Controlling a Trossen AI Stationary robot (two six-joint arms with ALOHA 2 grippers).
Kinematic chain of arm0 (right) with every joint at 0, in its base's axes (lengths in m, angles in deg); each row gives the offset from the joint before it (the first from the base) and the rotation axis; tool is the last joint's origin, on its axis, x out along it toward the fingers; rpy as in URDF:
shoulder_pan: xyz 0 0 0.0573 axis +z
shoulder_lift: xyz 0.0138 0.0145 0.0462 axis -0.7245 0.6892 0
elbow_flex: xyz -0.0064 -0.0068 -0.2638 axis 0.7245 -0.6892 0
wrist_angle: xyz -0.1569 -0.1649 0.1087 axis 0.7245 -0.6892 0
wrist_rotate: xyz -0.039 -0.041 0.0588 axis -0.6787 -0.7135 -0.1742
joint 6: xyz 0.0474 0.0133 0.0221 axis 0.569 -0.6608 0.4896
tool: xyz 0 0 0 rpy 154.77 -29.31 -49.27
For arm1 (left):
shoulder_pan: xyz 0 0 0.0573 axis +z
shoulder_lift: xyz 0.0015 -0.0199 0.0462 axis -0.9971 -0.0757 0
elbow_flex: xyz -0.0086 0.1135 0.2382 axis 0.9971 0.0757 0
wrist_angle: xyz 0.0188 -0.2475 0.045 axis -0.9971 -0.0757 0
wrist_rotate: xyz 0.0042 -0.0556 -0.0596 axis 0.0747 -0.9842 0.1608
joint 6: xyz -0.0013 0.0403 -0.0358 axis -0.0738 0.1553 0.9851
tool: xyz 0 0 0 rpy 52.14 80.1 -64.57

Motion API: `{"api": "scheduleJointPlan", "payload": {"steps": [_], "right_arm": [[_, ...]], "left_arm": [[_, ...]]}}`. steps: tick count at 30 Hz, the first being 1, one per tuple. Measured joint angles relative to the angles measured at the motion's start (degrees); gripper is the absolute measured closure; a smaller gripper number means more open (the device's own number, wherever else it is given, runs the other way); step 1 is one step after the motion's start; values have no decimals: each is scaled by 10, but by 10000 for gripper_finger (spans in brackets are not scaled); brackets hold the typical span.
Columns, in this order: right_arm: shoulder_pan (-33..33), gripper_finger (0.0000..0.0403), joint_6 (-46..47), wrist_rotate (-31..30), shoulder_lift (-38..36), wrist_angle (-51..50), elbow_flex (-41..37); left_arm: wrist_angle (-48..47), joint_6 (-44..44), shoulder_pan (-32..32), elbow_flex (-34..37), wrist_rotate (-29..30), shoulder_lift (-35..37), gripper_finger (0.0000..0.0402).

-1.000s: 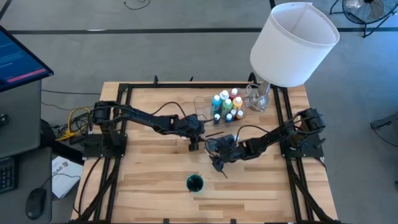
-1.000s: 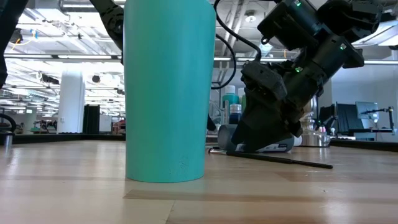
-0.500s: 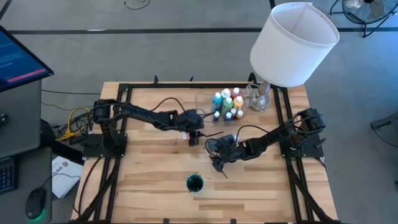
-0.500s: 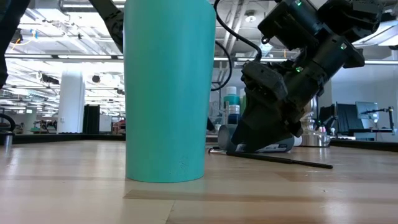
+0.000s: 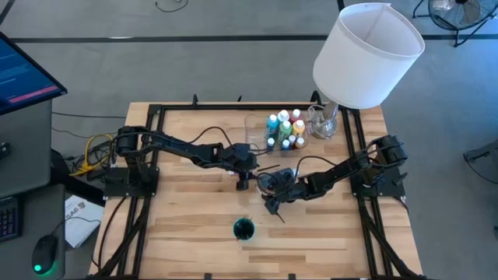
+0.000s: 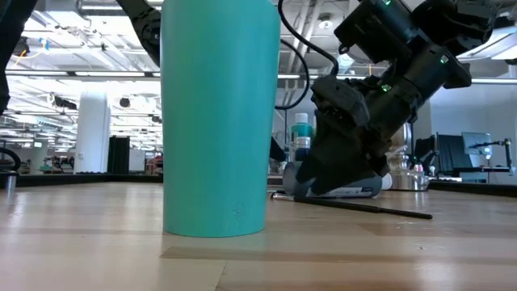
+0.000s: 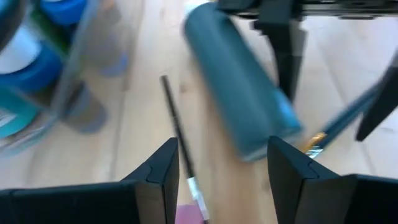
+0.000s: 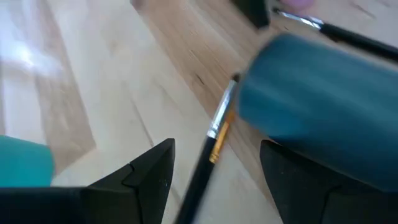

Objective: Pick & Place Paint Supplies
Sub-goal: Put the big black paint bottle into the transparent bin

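A thin dark brush [image 7: 176, 134] lies flat on the wood between the open fingers of my left gripper [image 7: 221, 155], which hovers at mid-table [image 5: 246, 180]. A second brush [image 8: 208, 158] with a metal ferrule lies on the table [image 6: 363, 208] between the open fingers of my right gripper [image 8: 214, 155], just near of the left one [image 5: 271, 204]. A dark teal-blue cylinder [image 7: 239, 93] lies on its side between the two grippers, close beside my right gripper's finger [image 8: 317, 106]. White-capped paint bottles [image 5: 284, 131] stand in the clear tray [image 5: 253, 128] at the far side.
A tall teal cup [image 5: 243, 229] stands near the front edge, filling much of the low view [image 6: 220, 121]. A big white lampshade [image 5: 366, 54] overhangs the far right corner, with a glass jar [image 5: 323, 120] under it. Bare wood lies left of the cup.
My left gripper has swung a little toward the far edge and come back toward the near edge, ending about where it began. Its fingers keep the same gap.
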Motion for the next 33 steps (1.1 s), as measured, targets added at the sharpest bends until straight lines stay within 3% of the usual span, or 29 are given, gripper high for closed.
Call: {"api": "scheduleJointPlan", "payload": {"steps": [17, 24, 33], "right_arm": [[-7, 173, -55, 0, 1, 51, 0], [2, 173, -41, 3, -37, 3, 0], [29, 173, 162, -149, -96, -236, 0]], "left_arm": [[35, 4, -34, 0, -2, 0, 264], [38, 4, -34, 0, 6, 0, 264], [38, 4, -34, 0, 6, 0, 264]]}}
